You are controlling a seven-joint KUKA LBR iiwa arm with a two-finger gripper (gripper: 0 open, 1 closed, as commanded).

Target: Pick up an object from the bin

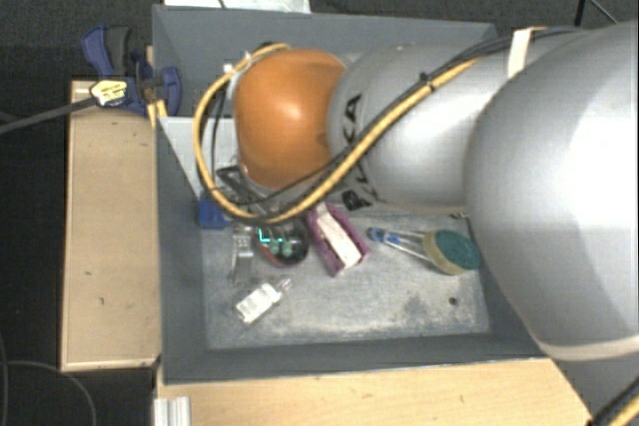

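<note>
My gripper hangs below the orange dome at the bin's left side, low over the floor. Right beside it, to its right, lies a dark round thing with a small green glint. A pink and purple box lies slanted just beyond that. A small white bottle lies on the floor in front of the gripper. A blue thing sits against the left wall, partly hidden by the cables. What sits directly under the gripper is hidden.
A blue and white pen-like stick and a round green-topped thing lie at the right of the bin floor. The arm covers the bin's back and right side. Bare floor shows along the front.
</note>
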